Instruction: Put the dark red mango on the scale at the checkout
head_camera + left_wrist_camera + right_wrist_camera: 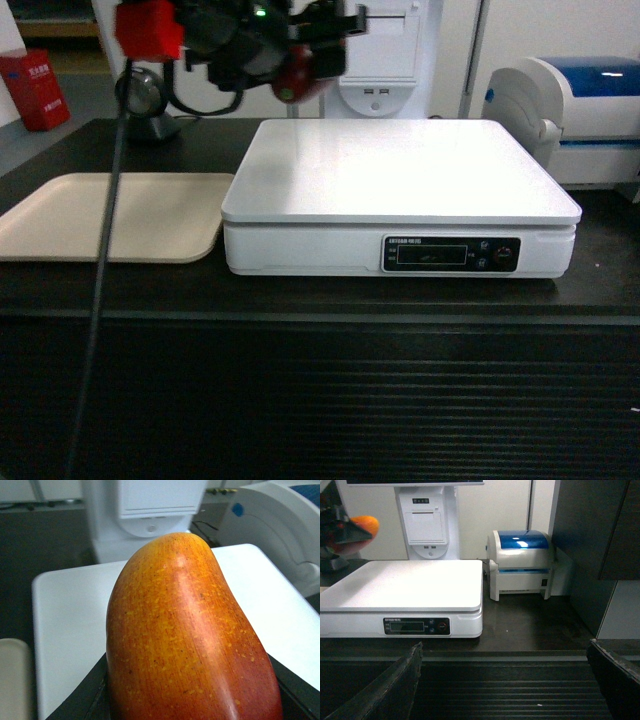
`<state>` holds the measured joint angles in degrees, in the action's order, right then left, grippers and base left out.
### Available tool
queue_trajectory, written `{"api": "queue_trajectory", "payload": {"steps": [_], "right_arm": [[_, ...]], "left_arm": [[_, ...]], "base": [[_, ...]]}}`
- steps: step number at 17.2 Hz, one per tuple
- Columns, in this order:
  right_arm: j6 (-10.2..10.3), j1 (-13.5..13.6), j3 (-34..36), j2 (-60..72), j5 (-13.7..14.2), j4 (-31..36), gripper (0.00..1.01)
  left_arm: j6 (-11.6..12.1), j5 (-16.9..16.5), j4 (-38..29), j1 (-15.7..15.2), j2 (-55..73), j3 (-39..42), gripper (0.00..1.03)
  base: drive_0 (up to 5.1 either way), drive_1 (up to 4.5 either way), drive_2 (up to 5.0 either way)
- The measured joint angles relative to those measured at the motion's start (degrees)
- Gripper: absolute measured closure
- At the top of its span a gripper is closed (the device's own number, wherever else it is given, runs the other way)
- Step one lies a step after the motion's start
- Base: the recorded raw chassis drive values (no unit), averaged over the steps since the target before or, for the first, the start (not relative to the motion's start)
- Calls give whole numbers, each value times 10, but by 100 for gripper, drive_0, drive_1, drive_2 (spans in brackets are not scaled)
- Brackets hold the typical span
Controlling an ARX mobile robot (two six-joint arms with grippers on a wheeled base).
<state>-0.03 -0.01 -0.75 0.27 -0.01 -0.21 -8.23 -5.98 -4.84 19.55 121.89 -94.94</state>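
The left gripper (300,62) is hanging in the air above the far left corner of the scale (400,180), its fingers (82,700) pinching the dark red mango (185,640) from both sides. In the left wrist view the mango is filling most of the frame, glossy red grading to orange-yellow, with the white scale platform lying below and beyond it, not touching it. The scale is sitting on the black-topped checkout desk (300,300), its dark display panel (450,254) facing forward over the ribbed front. A beige tray (110,215) is lying just beside the scale on its left, and a white and blue printer (522,562) is standing near its right. The right gripper (505,680) is hovering low in front of the desk, its fingers (395,685) spread wide and holding nothing.
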Motion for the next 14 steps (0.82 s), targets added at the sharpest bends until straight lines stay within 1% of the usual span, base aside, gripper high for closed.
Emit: {"api": "queue_trajectory", "payload": {"steps": [1, 2, 3, 6, 9, 10, 14], "right_arm": [[0, 0, 0, 0, 0, 0, 3], [0, 0, 0, 0, 0, 0, 3], [0, 0, 0, 0, 0, 0, 3], [0, 0, 0, 0, 0, 0, 3], [0, 0, 0, 0, 0, 0, 3], [0, 0, 0, 0, 0, 0, 3], [0, 0, 0, 0, 0, 0, 3]], "left_arm": [[-9, 1, 10, 19, 17, -26, 40], [-23, 1, 28, 44, 38, -60, 40], [-35, 6, 44, 57, 58, -91, 40], [-61, 26, 81, 75, 108, -146, 40], [-71, 35, 96, 85, 130, -175, 41], [-78, 35, 98, 90, 136, -183, 41], [-85, 45, 116, 104, 155, -205, 41]], "base": [[0, 0, 0], [0, 0, 0], [0, 0, 0], [0, 0, 0], [0, 0, 0], [0, 0, 0], [0, 0, 0]]}}
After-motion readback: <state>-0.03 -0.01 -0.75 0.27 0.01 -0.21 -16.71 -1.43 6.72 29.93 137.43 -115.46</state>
